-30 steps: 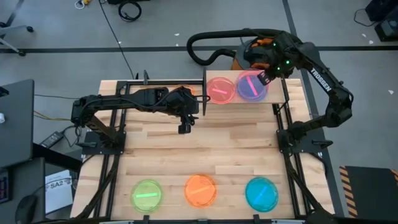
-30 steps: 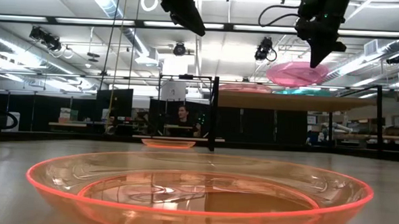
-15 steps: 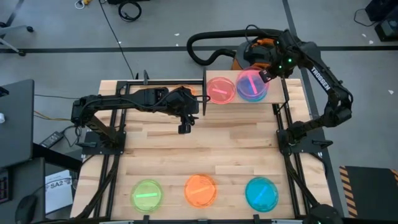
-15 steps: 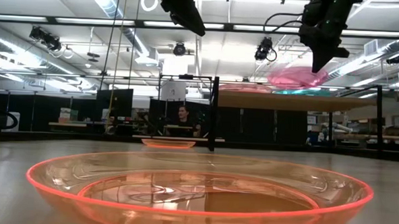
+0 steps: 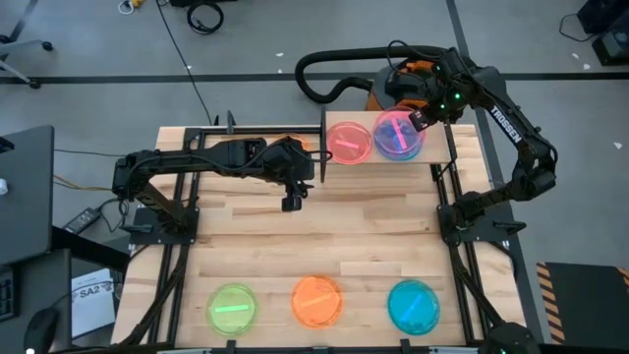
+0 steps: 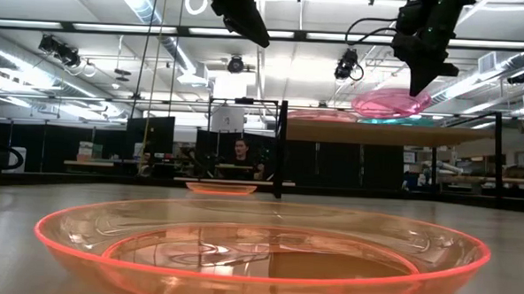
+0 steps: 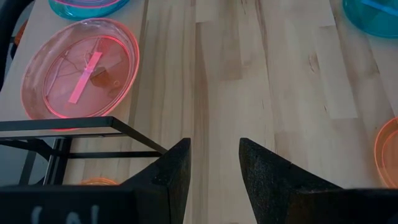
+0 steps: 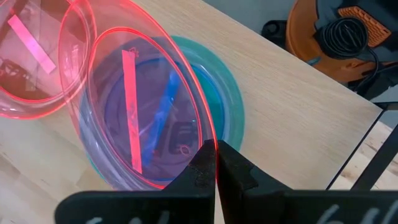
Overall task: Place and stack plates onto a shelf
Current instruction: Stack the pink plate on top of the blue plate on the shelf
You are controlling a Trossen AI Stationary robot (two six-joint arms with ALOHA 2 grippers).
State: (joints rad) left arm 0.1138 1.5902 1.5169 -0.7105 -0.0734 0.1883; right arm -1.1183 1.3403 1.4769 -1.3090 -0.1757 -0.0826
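Right gripper pinching pink plate rim over far-right shelf stack; centring before releasing advisable. Left gripper spread, waiting mid-table.

The wooden plank tabletop stands on a grey floor crossed by dark tape lines. A black cable coil lies on the floor beyond the far edge, and an orange vacuum cleaner sits near the far right corner. A dark desk stands to the left. Across the room, long ceiling light strips glow overhead, and a person sits at a far bench among dark equipment.
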